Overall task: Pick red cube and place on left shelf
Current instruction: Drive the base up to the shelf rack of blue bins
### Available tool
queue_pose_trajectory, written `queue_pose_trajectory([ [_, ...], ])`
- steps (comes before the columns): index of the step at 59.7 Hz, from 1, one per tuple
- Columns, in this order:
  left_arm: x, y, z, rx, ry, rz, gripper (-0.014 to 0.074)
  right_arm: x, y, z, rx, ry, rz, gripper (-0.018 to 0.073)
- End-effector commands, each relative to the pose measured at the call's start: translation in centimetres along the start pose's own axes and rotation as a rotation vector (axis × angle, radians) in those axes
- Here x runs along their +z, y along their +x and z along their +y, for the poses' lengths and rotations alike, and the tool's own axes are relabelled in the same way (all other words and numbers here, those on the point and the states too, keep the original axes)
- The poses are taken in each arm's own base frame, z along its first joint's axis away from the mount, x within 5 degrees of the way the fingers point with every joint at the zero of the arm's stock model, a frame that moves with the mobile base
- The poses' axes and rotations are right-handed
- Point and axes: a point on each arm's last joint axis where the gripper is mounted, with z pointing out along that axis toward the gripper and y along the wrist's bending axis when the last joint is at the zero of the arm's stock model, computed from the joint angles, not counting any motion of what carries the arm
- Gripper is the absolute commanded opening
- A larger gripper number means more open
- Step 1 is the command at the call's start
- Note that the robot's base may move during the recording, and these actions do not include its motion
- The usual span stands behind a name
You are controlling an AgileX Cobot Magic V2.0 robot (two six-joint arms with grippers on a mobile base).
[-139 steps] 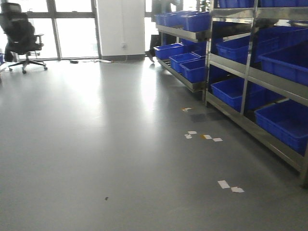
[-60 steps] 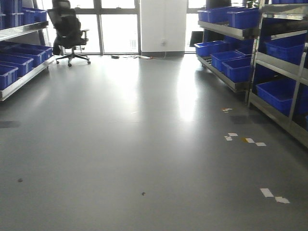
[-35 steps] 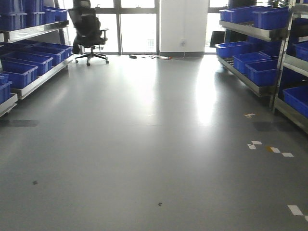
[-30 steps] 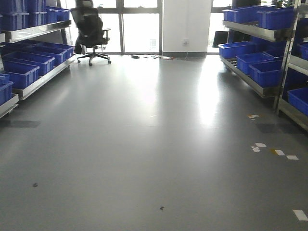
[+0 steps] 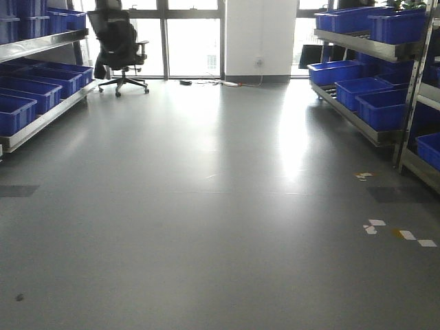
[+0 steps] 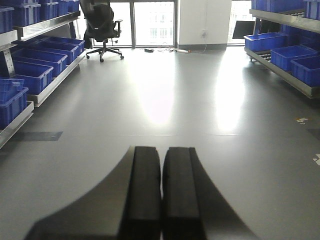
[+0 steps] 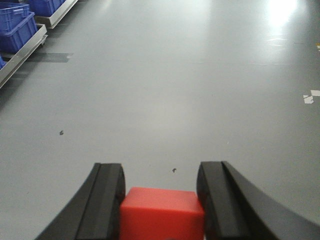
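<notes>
The red cube point(image 7: 162, 212) sits between the two black fingers of my right gripper point(image 7: 161, 180), which is shut on it above the grey floor. My left gripper point(image 6: 161, 152) is shut, its two black fingers pressed together with nothing between them. The left shelf point(image 5: 42, 118) is a steel rack along the left wall, holding blue bins; it also shows in the left wrist view as the left shelf point(image 6: 47, 84) and at the top left of the right wrist view as the left shelf point(image 7: 25, 50). Neither gripper appears in the front view.
A second steel rack point(image 5: 357, 118) with blue bins runs along the right wall. A black office chair point(image 5: 118, 42) stands at the far end near the windows. White and yellow tape marks point(image 5: 399, 234) lie on the floor at the right.
The front view has swung to the left: the right rack slid toward the right edge, the left shelf came into view, the chair moved right, and the floor marks moved right and down.
</notes>
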Motion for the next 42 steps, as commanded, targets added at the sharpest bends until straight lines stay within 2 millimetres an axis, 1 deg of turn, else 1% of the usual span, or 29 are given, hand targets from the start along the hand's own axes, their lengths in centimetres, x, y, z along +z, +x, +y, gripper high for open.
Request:
queue_pose_trajectory([
  [1, -0.03, -0.1, -0.03, -0.004, 0.006, -0.08, 0.0101, -0.46, -1.55, 0.23, -0.01, -0.011, -0.112, 0.0057],
  [42, -0.03, -0.1, -0.03, -0.004, 0.006, -0.08, 0.0101, -0.46, -1.55, 0.23, -0.01, -0.011, -0.112, 0.0057],
])
